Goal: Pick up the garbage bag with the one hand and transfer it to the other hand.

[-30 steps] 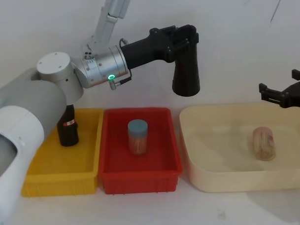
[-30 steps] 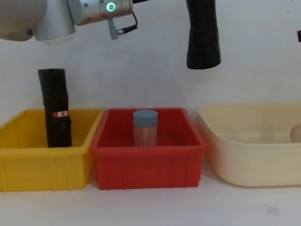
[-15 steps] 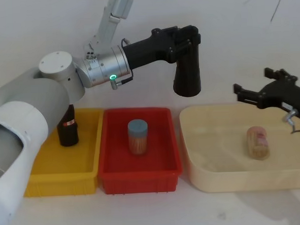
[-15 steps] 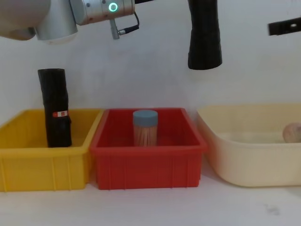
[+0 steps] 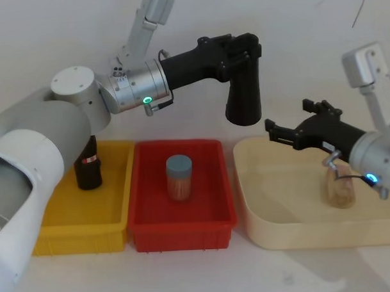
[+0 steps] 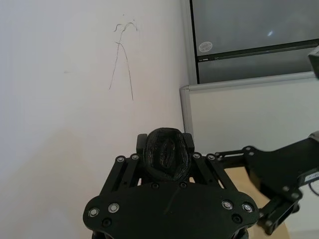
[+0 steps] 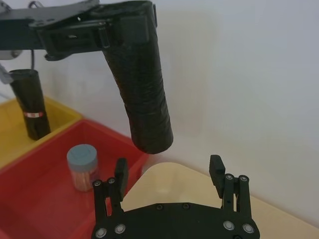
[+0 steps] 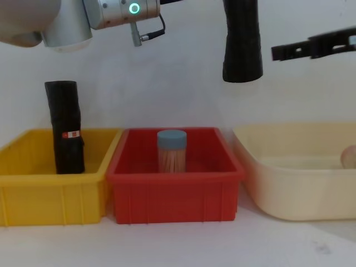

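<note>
Garbage bag (image 5: 242, 93) clenched in L claw (image 5: 248, 45); R claw (image 5: 285, 115), spread, now nearer.

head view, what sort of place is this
Probably a robot test bench in a lab: a plain white table with a yellow bin, a red bin and a cream tub in a row, and the left gripper holding the garbage bag near the open right gripper.

Left gripper (image 5: 245, 43) raised high, arm stretched rightward, jaws clamped. Right gripper (image 5: 285, 115) extended toward it, jaws apart.
</note>
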Motion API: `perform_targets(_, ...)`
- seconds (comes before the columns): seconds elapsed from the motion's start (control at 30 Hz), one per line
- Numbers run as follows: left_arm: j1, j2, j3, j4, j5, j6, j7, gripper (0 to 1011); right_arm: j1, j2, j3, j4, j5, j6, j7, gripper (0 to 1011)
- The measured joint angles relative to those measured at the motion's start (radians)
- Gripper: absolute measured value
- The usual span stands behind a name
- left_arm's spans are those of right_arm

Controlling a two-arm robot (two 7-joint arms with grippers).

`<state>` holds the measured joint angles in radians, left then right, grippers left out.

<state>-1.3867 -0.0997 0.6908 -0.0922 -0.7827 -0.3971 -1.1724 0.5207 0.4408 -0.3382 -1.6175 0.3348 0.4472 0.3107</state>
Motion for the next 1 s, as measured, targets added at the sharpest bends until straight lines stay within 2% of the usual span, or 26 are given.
perform_targets(0.27, -0.002, -0.002, 0.001, 0.005, -0.001, -0.002, -0.001, 387, 0.043, -0.069, -0.038, 0.082, -0.042, -0.03, -0.049, 999)
perform_targets(0.5, -0.003, -0.002, 0.002, 0.007, -0.002, -0.003, -0.002, 387, 0.078, -0.112, -0.057, 0.13, -0.063, -0.055, -0.063, 999)
perform_targets(1.0, -0.004, -0.003, 0.002, 0.009, -0.002, -0.004, -0.003, 387, 0.138, -0.174, -0.086, 0.194, -0.086, -0.097, -0.054, 999)
